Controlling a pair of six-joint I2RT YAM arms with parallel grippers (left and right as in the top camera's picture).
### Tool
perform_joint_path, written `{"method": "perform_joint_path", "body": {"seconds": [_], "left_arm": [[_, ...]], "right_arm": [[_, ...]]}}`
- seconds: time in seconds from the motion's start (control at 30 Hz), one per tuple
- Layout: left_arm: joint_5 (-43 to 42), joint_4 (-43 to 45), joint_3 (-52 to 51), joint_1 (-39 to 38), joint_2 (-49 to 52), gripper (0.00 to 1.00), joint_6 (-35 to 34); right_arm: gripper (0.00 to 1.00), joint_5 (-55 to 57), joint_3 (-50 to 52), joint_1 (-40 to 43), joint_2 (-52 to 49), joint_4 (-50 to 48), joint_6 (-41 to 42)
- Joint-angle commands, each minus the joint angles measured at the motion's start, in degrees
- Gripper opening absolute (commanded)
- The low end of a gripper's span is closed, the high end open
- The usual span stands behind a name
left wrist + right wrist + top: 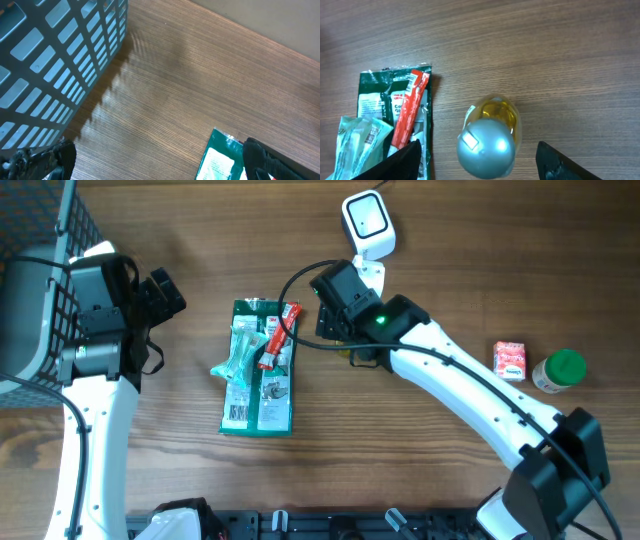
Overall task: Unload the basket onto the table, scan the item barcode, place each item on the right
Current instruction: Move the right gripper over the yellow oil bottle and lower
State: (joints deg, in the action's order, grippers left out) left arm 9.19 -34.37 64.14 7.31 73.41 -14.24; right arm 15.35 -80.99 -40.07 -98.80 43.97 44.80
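A small bottle [487,145] of yellowish liquid with a rounded silver cap stands on the wooden table. My right gripper [479,150] is open around it, one dark finger [400,162] to its left and one to its right, with a gap on both sides. From overhead the right gripper [345,320] covers the bottle, and only a yellow sliver [352,358] shows. No barcode shows on the bottle. A white scanner [368,225] stands at the back. My left gripper [160,160] hangs open and empty over bare table, also seen overhead as the left gripper [165,295].
A flat green packet [258,370] lies mid-table with a red stick pack [280,335] and a teal pouch [235,355] on it. A grey plastic basket [40,240] stands at the far left. A pink carton [509,360] and a green-lidded jar [560,370] sit at the right.
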Motion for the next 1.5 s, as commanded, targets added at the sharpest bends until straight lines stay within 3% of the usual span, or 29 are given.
{"method": "perform_joint_path", "body": {"seconds": [0.0, 0.17, 0.3, 0.6, 0.7, 0.87, 1.1, 1.17, 1.23, 1.3, 1.47], "left_arm": [[0.52, 0.22, 0.42, 0.37, 0.11, 1.00, 0.50], [0.52, 0.20, 0.44, 0.37, 0.11, 1.00, 0.50], [0.52, 0.20, 0.44, 0.37, 0.11, 1.00, 0.50], [0.52, 0.22, 0.44, 0.37, 0.11, 1.00, 0.50], [0.52, 0.20, 0.44, 0.37, 0.11, 1.00, 0.50], [0.52, 0.22, 0.44, 0.37, 0.11, 1.00, 0.50], [0.52, 0.20, 0.44, 0.37, 0.11, 1.00, 0.50], [0.52, 0.20, 0.44, 0.37, 0.11, 1.00, 0.50], [0.52, 0.20, 0.44, 0.37, 0.11, 1.00, 0.50], [0.52, 0.20, 0.44, 0.37, 0.11, 1.00, 0.50], [0.52, 0.22, 0.44, 0.37, 0.11, 1.00, 0.50]], "right_arm": [[0.73, 1.36, 0.11, 0.07, -3.98, -0.28, 2.08], [0.69, 1.36, 0.11, 0.17, -6.86, -0.87, 1.70], [0.56, 3.15, 0.09, 0.17, -6.95, -1.09, 1.64], [0.48, 3.72, 0.04, 0.17, -5.20, -1.11, 0.15], [0.37, 3.72, 0.04, 0.17, -5.18, -1.07, 0.15], [0.37, 3.39, 0.00, 0.22, -3.06, -0.68, -2.08], [0.37, -6.60, -0.02, 1.36, 5.60, -0.26, -17.09], [0.37, -14.03, -0.02, 2.64, 7.89, -0.20, -22.29], [0.38, -26.23, -0.02, 4.61, 9.66, 0.83, -32.81], [0.45, -34.18, -0.02, 6.34, 10.21, 3.93, -41.55], [0.45, -32.26, 0.35, 9.20, 9.68, 11.30, -47.95]]}}
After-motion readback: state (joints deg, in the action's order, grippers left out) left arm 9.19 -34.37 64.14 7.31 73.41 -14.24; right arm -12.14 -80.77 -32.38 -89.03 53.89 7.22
